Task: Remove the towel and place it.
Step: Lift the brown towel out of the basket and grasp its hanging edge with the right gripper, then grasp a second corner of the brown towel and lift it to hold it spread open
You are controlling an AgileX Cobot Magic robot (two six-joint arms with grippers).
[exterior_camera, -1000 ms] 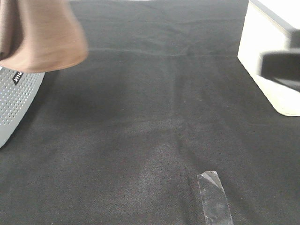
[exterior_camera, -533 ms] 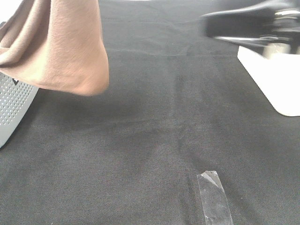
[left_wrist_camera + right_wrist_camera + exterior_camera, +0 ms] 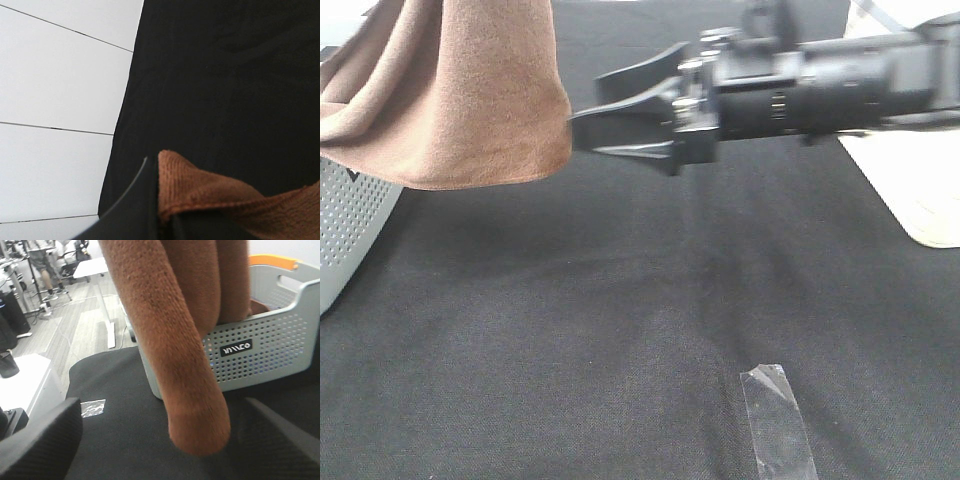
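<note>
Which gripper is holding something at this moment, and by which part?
The left gripper pinches the towel at a hemmed edge. The right gripper is open beside the hanging end, holding nothing.

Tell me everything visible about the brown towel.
The towel is brown, plush-looking cloth with a stitched hem. It hangs in soft folds, clear of the black table cloth, by the grey perforated basket. The left gripper pinches one edge. The right gripper, jaws open, sits beside its lower hanging edge; whether they touch cannot be told.
</note>
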